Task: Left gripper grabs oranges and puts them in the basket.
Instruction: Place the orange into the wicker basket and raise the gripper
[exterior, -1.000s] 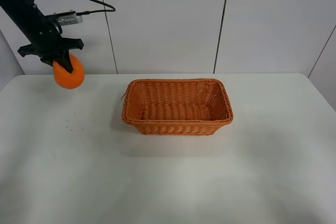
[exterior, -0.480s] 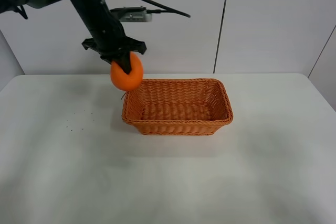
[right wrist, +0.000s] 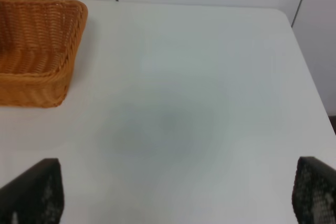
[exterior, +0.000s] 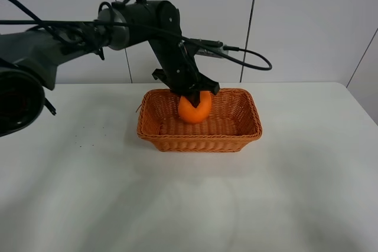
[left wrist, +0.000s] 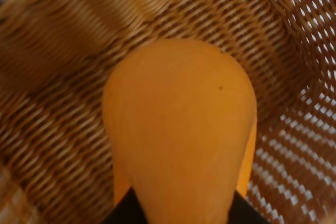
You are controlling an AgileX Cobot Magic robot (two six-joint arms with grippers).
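Orange carried into basket, fingers gripping, white table

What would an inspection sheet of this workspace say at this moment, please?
Surface: white table.
Job's things: orange held inside the basket; contact with its floor cannot be told.
Clutter: a few tiny dark specks left of the basket.
Grippers: left gripper shut on the orange; right gripper open, holding nothing.
Cables: black cable loops from the left arm, behind the basket.
Surroundings: white wall panels with dark seams.
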